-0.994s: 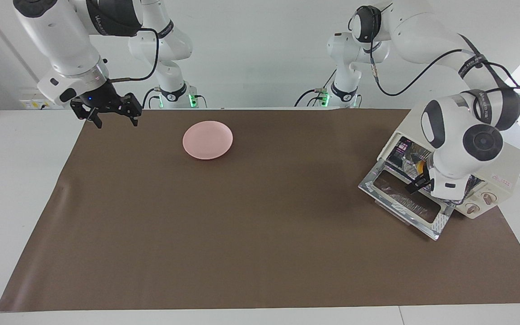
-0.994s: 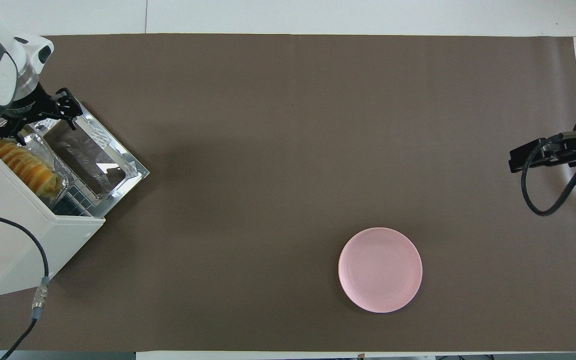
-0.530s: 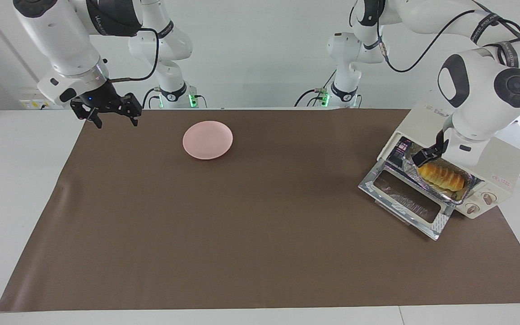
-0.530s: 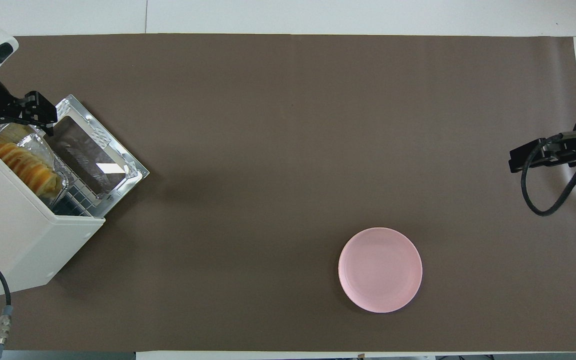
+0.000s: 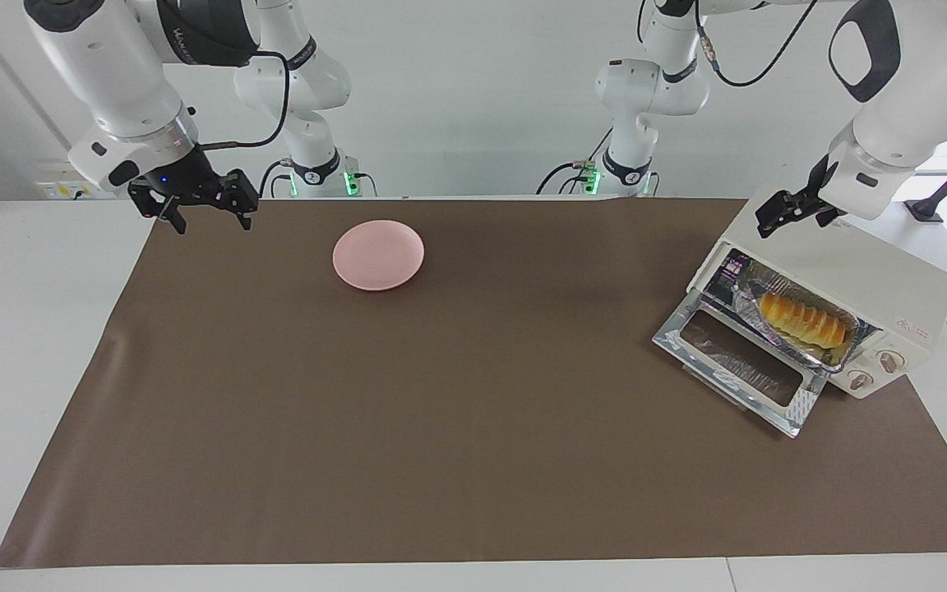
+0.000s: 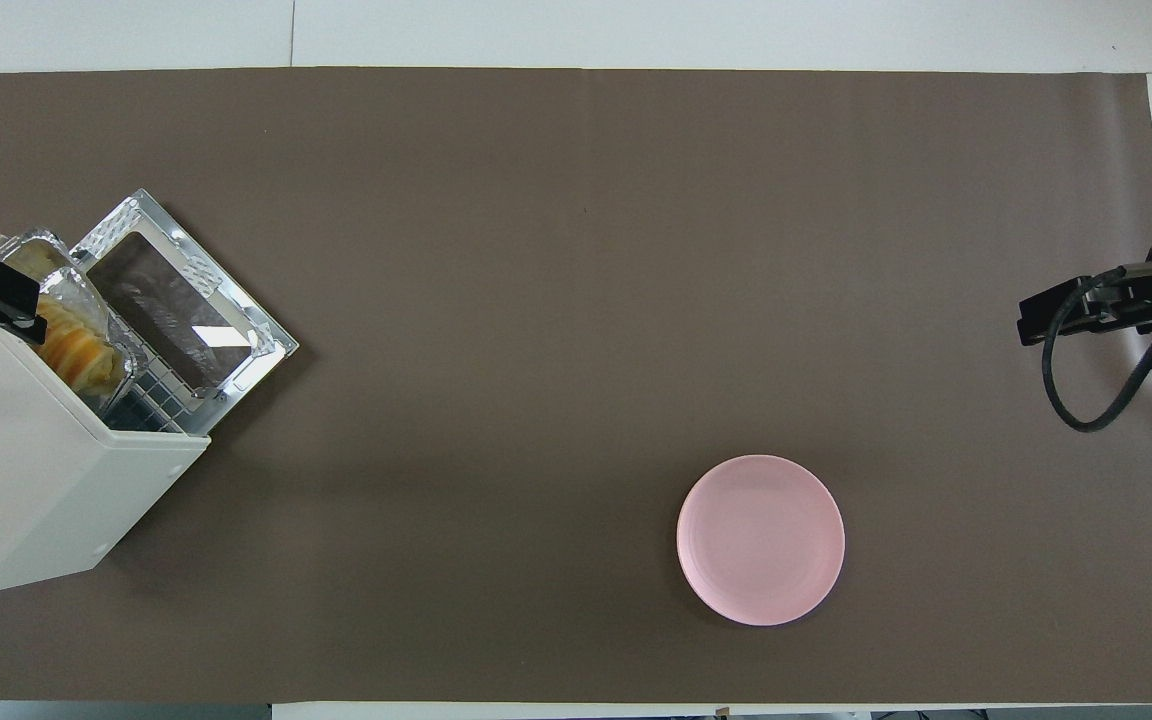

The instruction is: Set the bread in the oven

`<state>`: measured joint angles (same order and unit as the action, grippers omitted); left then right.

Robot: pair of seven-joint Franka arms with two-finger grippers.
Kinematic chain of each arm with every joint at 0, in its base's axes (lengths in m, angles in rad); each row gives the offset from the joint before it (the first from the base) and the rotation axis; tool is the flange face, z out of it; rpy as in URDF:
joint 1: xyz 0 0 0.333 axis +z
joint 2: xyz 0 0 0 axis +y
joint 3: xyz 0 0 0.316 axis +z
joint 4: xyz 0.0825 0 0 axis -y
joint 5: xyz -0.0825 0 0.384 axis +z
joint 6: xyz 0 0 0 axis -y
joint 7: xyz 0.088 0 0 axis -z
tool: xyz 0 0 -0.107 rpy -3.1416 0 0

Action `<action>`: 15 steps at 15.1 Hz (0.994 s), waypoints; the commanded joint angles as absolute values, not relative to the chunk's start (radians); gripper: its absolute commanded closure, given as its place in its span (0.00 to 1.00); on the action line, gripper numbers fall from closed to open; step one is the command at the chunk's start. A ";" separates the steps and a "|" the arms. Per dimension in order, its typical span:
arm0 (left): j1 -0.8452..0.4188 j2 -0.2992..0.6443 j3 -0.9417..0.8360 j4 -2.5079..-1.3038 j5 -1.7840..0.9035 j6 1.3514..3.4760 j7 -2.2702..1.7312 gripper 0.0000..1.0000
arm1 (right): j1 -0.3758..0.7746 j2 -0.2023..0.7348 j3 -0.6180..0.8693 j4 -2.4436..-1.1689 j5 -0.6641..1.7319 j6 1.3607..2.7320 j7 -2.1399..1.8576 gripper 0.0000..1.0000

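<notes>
Bread (image 5: 802, 321) lies in a silver foil tray (image 5: 843, 349) on the rack inside the oven (image 5: 852, 279), which I see standing at the left arm's end of the table with its glass door (image 5: 741, 370) dropped open onto the brown mat (image 5: 441, 395). The loaf shows through the oven's mouth, ridged top up. A small sticker sits on the oven's top corner by the knobs; I cannot read its writing. The pink plate (image 5: 378, 254) rests on the mat toward the right arm's end and has nothing on it. My left gripper (image 5: 794, 212) hangs over the oven's top, holding nothing, its fingers apart. My right gripper (image 5: 204, 205) waits over the middle of the mat's edge at its own end, fingers spread and holding nothing.
</notes>
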<state>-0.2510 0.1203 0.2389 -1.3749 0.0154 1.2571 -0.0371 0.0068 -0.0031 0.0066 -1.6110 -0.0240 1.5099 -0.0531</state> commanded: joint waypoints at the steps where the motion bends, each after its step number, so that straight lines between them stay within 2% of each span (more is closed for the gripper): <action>1: -0.221 0.037 0.193 -1.482 -0.002 1.265 -0.026 0.00 | -0.006 -0.018 0.015 -1.621 -0.012 1.499 -0.077 0.00; 3: -0.212 -0.006 0.190 -1.537 -0.002 1.313 -0.028 0.00 | -0.006 -0.018 0.014 -1.621 -0.012 1.499 -0.077 0.00; 7: -0.170 -0.029 0.144 -1.594 -0.002 1.387 -0.025 0.00 | -0.006 -0.018 0.014 -1.621 -0.012 1.499 -0.077 0.00; 11: -0.178 0.015 0.140 -1.563 0.005 1.362 -0.025 0.00 | -0.006 -0.018 0.014 -1.621 -0.012 1.499 -0.077 0.00; 15: -0.170 0.006 0.132 -1.565 0.003 1.345 -0.029 0.00 | -0.006 -0.018 0.014 -1.621 -0.012 1.499 -0.077 0.00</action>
